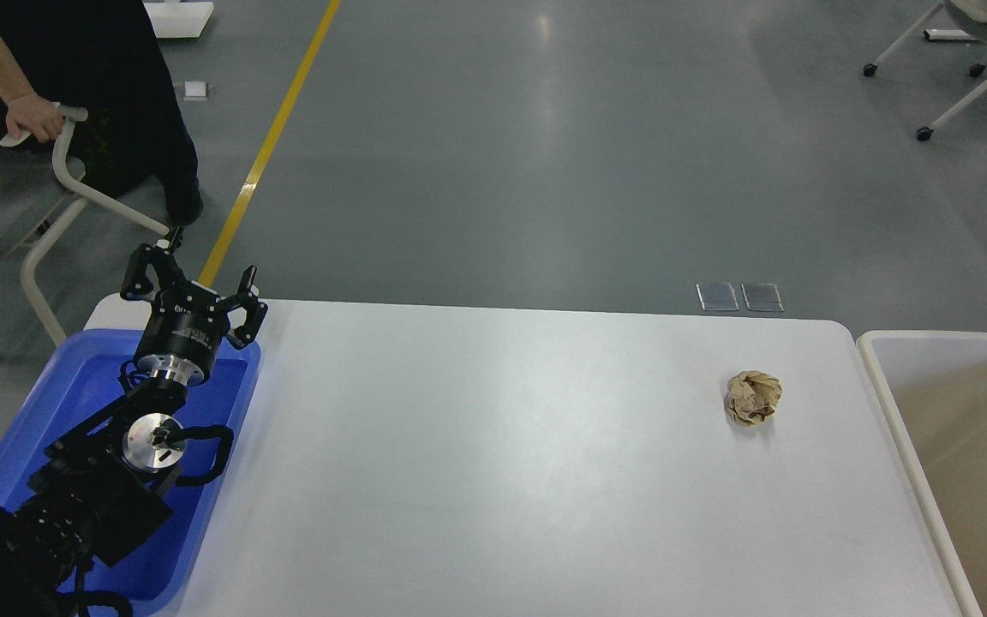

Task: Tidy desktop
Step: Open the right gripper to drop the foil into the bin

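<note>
Left gripper hovering released over the blue tray; right gripper out of view.

Holding nothing, fingers spread wide, above the far end of the tray at the left edge of the white desk. Lying on the desk toward its right side, well apart from the gripper: a crumpled brown paper ball, near the beige bin adjoining the desk's right edge.
</note>
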